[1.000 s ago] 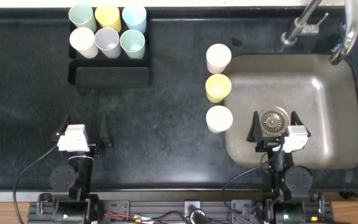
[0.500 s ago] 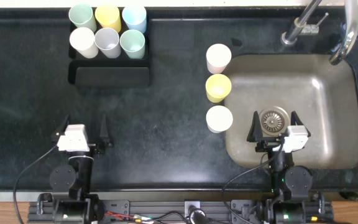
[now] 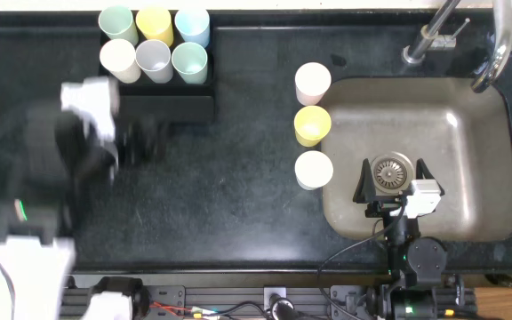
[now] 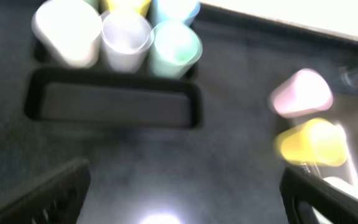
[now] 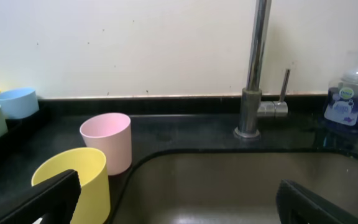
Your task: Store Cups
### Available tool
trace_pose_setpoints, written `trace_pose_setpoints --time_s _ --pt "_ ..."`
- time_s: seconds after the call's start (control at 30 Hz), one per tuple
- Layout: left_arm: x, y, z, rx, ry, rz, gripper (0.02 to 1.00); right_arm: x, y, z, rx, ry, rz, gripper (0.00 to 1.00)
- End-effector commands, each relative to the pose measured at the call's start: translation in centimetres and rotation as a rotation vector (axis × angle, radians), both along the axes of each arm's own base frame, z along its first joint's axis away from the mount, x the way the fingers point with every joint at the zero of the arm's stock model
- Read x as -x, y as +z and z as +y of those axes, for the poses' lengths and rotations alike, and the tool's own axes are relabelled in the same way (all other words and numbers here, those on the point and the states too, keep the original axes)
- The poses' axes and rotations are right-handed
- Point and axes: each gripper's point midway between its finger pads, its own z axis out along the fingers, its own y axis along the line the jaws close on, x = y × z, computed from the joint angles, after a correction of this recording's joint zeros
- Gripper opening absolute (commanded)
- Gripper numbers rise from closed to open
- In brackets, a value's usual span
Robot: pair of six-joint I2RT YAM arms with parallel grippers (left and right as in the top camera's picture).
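Three loose cups stand in a row at the sink's left rim: pink [image 3: 312, 83], yellow [image 3: 311, 125] and white [image 3: 314, 170]. A black tray [image 3: 156, 108] at the back left holds several cups in its rear rows, and its front slot [image 4: 114, 106] is bare. My left gripper [image 3: 136, 138], blurred, hangs open just in front of the tray, and in its wrist view the left gripper [image 4: 185, 205] has nothing between its wide-set fingers. My right gripper [image 3: 392, 182] stands open over the sink near the drain. From there the pink cup [image 5: 107, 142] and yellow cup [image 5: 73, 183] are close by.
The steel sink [image 3: 469, 151] fills the right side, with a faucet [image 5: 253, 68] and a soap bottle [image 5: 348, 99] behind it. Dark worktop [image 3: 229, 187] lies between the tray and the loose cups.
My left arm has swung up from its rest near the front edge toward the tray. The right arm and all cups have not moved.
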Motion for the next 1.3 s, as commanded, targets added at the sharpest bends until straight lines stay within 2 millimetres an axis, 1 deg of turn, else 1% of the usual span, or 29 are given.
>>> trace_pose_setpoints --time_s 0.03,0.07,0.1,0.13,0.17,0.23,0.33,0.43,0.6,0.67,0.77,0.97,1.13,1.23,1.3 --pt "-4.6 4.7 -6.5 0.001 -0.199 0.086 1.0 0.0 -0.4 0.0 0.003 0.001 0.001 0.998" --pt "-5.4 5.1 -8.1 -0.015 -0.246 0.089 1.0 0.0 -0.4 0.0 0.004 0.001 0.001 0.996" --pt "-6.3 5.2 -10.3 -0.036 -0.299 0.095 1.0 0.0 -0.4 0.0 0.003 0.001 0.001 0.998" --pt "-7.0 4.9 -11.7 -0.052 -0.319 0.105 0.998 0.0 -0.4 0.0 0.004 0.001 0.001 0.998" --pt "-7.5 4.5 -13.0 -0.068 -0.338 0.115 1.0 0.0 -0.4 0.0 0.004 0.001 0.001 0.996" --pt "-8.6 2.7 -15.6 -0.1 -0.364 0.147 1.0 0.0 -0.4 0.0 0.003 0.001 0.001 0.998" --pt "-10.1 -0.7 -18.1 -0.117 -0.327 0.207 0.998 0.0 -0.4 0.0 0.003 0.001 0.001 0.998" --pt "-11.1 -3.5 -20.8 -0.13 -0.354 0.226 1.0 0.0 -0.4 0.0 0.004 0.001 0.001 0.998" --pt "-12.9 -6.1 -24.6 -0.141 -0.388 0.175 0.998 0.0 -0.4 0.0 0.003 0.001 0.001 0.998" --pt "-13.3 -6.9 -25.7 -0.152 -0.392 0.161 1.0 0.0 -0.4 0.0 0.003 0.001 0.001 0.998" --pt "-13.8 -8.1 -26.5 -0.167 -0.392 0.156 1.0 0.0 -0.4 0.0 0.004 0.001 0.001 0.998" --pt "-14.9 -10.4 -27.2 -0.166 -0.377 0.167 1.0 0.0 -0.4 0.0 0.003 0.001 0.001 0.996" --pt "-15.9 -12.5 -27.1 -0.19 -0.346 0.178 1.0 0.0 -0.4 0.0 0.003 0.001 0.001 0.998" --pt "-16.7 -13.4 -26.6 -0.206 -0.278 0.179 1.0 0.0 -0.4 0.0 0.004 0.001 0.001 0.998" --pt "-17.2 -13.7 -26.6 -0.207 -0.266 0.17 1.0 0.0 -0.4 0.0 0.003 0.001 0.001 0.996"
